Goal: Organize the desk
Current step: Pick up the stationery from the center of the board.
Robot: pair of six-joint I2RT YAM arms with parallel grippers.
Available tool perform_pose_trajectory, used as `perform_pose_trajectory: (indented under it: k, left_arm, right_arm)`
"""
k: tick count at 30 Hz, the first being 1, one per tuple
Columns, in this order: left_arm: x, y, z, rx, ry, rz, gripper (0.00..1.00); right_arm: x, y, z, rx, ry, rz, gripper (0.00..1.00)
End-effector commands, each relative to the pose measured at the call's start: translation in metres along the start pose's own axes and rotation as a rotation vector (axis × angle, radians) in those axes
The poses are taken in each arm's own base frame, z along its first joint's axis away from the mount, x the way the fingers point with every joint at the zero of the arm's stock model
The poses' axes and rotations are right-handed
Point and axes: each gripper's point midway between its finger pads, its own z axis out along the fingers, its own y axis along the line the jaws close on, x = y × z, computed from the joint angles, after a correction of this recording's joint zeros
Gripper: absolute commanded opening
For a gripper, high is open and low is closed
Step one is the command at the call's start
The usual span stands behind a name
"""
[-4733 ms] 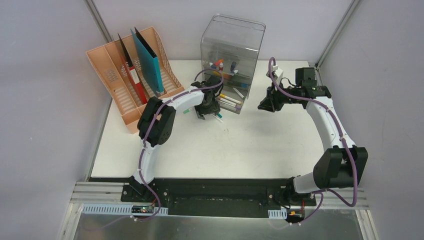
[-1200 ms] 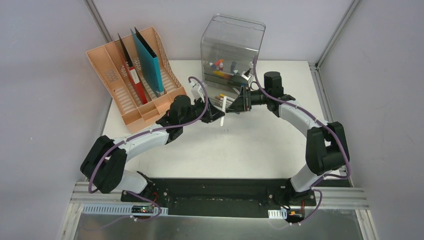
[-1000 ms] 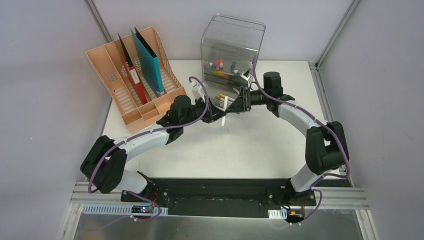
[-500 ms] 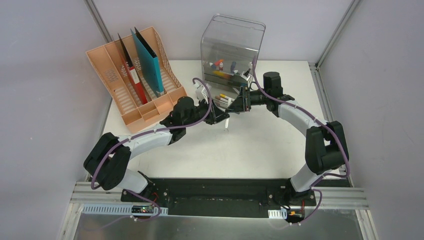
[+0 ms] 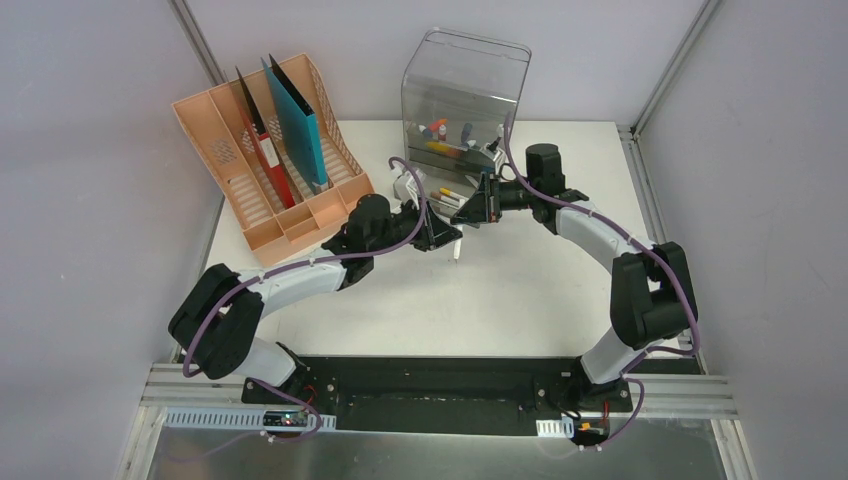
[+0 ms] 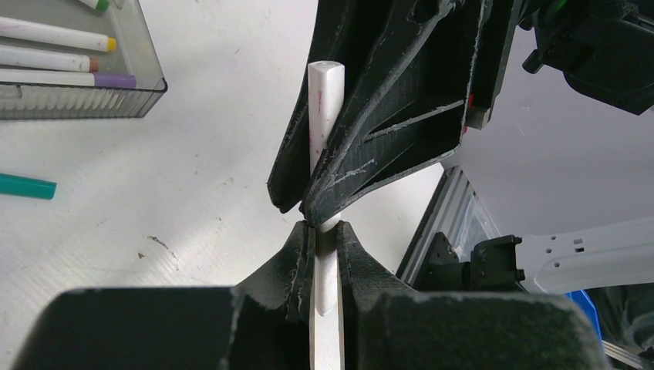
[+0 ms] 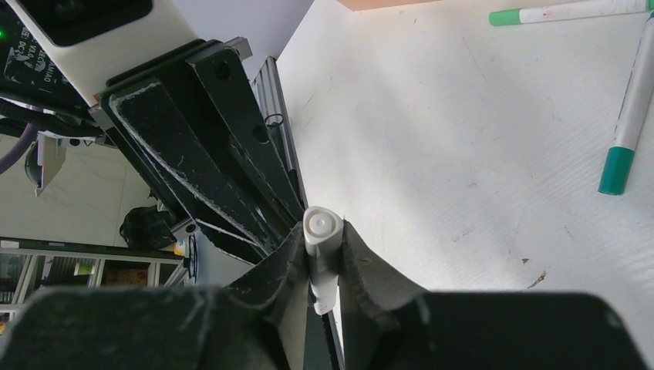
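The white surface (image 5: 520, 290) fills the cell between grey walls, with a black rail along its near edge. At the far left of the surface we find a peach file rack (image 5: 225, 150) holding a red folder (image 5: 268, 165) and a teal folder (image 5: 300, 120), both upright in its slots. At the far centre stands a clear grey box (image 5: 465, 80) with coloured markers inside. Its lower drawer (image 6: 77, 100) projects toward the arms and carries several white-bodied markers lying side by side.

Both arms reach inward and meet just in front of the box. The left hand (image 6: 325, 235) is clamped on a white marker (image 6: 324, 100), with the pads pressed against the barrel on both sides. The right hand (image 7: 322, 239) is clamped on the same marker further along the barrel. In the left wrist view we see the right hand's fingers closed on the barrel directly above the left hand's fingertips, the two pairs nearly touching. In the right wrist view the rounded end of the marker stands proud of the right hand's pads.

The marker is held clear of the surface, and one end points down toward it in the top view.

Two green-capped markers (image 7: 571, 11) (image 7: 628, 116) lie loose on the surface beside the hands. A teal marker end (image 6: 27, 186) lies just in front of the drawer.
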Motion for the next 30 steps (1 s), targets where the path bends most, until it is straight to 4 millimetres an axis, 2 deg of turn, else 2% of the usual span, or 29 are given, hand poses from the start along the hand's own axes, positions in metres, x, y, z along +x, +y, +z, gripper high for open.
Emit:
perform_pose_trajectory:
  k: [1, 4, 6, 12, 16, 21, 22, 26, 30]
  left_arm:
    - [-0.01, -0.018, 0.002, 0.064, -0.026, 0.027, 0.0]
    - [-0.01, -0.017, 0.001, 0.058, -0.021, 0.031, 0.0]
    - [-0.011, -0.018, 0.0, 0.05, -0.016, 0.039, 0.01]
    - [-0.011, -0.014, -0.01, -0.012, 0.026, 0.108, 0.28]
    - [-0.015, -0.008, -0.026, -0.079, 0.015, 0.189, 0.48]
    - [-0.024, 0.005, -0.051, -0.183, -0.036, 0.29, 0.6]
    - [-0.027, 0.007, -0.057, -0.206, -0.055, 0.308, 0.65]
    - [-0.031, 0.032, -0.079, -0.354, -0.101, 0.344, 0.83]
    - [-0.031, 0.049, -0.101, -0.461, -0.126, 0.352, 0.94]
  right_arm:
    - [-0.007, 0.005, 0.001, -0.008, -0.016, -0.06, 0.15]
    - [-0.007, 0.005, 0.001, -0.011, -0.015, -0.07, 0.03]
    - [-0.007, 0.005, 0.001, -0.013, -0.014, -0.079, 0.0]
    - [-0.002, 0.005, -0.003, 0.009, 0.015, -0.119, 0.0]
    - [0.001, 0.003, -0.007, 0.044, 0.037, -0.191, 0.0]
    - [0.005, 0.0, -0.013, 0.079, 0.071, -0.279, 0.0]
    - [0.006, 0.0, -0.014, 0.088, 0.082, -0.295, 0.0]
    - [0.011, -0.006, -0.025, 0.151, 0.137, -0.405, 0.0]
    - [0.005, -0.01, -0.037, 0.225, 0.196, -0.517, 0.0]
